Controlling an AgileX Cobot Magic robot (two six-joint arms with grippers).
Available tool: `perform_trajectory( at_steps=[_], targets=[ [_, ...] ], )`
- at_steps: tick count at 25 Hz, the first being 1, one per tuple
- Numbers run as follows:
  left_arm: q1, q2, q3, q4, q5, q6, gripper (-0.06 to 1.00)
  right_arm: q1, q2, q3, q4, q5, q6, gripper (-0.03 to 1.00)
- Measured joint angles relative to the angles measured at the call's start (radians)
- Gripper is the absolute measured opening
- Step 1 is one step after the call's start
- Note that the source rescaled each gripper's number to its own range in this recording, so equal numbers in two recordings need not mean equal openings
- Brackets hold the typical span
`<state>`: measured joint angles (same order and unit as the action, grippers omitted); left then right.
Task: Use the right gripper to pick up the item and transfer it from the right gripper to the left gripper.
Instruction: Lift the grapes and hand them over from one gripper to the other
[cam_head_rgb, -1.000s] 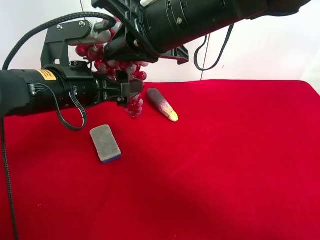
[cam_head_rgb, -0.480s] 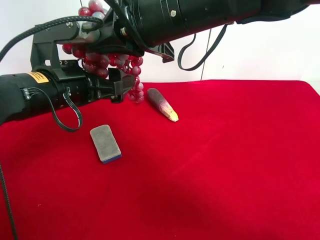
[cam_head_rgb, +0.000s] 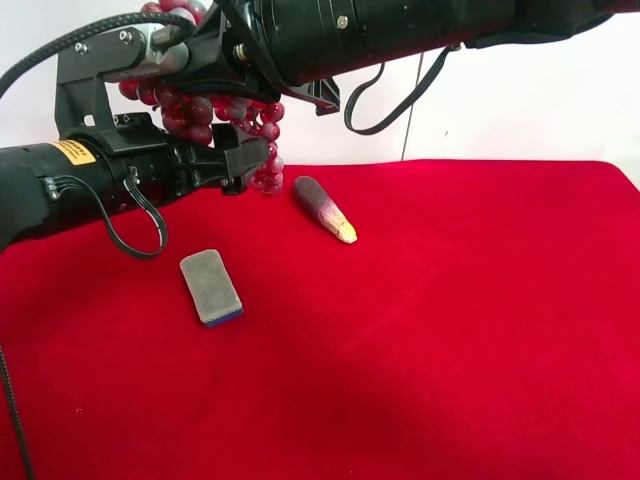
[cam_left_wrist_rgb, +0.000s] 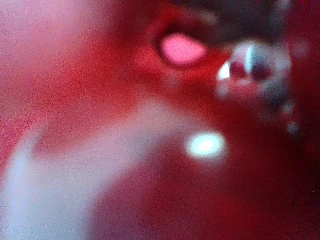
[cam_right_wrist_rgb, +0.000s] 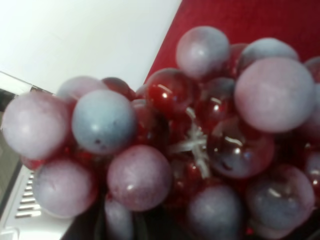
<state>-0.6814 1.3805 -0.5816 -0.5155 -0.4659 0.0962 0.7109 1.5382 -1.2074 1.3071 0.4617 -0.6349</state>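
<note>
The bunch of red and pale pink grapes (cam_head_rgb: 255, 118) hangs in the air above the back left of the red cloth. It fills the right wrist view (cam_right_wrist_rgb: 200, 140). It hangs under the unlabelled right arm, whose gripper (cam_head_rgb: 222, 75) is in front of the bunch and holds its top. The yellow-labelled left arm comes in from the exterior high view's left. Its gripper (cam_head_rgb: 248, 165) is level with the bunch's lower end and touches it. The left wrist view is a red blur of grapes (cam_left_wrist_rgb: 150, 190) against the lens, so its jaws are not shown.
A grey sponge (cam_head_rgb: 211, 287) lies on the red cloth (cam_head_rgb: 480, 330) at front left of the bunch. A dark purple yellow-tipped piece (cam_head_rgb: 323, 208) lies just right of the bunch's lower end. A white wall stands behind.
The right arm has moved up and to the view's left, lifting the bunch higher off the cloth. The left arm has moved up and left with it, staying at the bunch's lower end.
</note>
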Motion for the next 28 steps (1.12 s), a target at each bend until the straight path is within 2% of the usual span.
perform_trajectory(
  at_steps=[7,11,14,20,28],
  targets=[
    [0.003,0.001,0.0,0.019,0.017,-0.028,1.0,0.0,0.0,0.0,-0.032,-0.017,-0.008,0.0],
    [0.005,0.002,0.001,0.017,0.038,-0.032,1.0,0.003,0.0,0.0,-0.038,-0.069,-0.008,0.0],
    [0.005,0.008,0.006,0.032,0.09,-0.022,1.0,0.003,-0.002,-0.004,-0.017,-0.11,-0.007,0.0],
    [0.004,0.012,0.008,0.041,0.106,-0.022,1.0,0.005,-0.004,-0.004,0.027,-0.11,-0.007,0.0],
    [0.004,0.012,0.008,0.042,0.063,-0.041,1.0,0.005,-0.004,-0.004,0.09,-0.078,-0.007,0.0]
  ],
)
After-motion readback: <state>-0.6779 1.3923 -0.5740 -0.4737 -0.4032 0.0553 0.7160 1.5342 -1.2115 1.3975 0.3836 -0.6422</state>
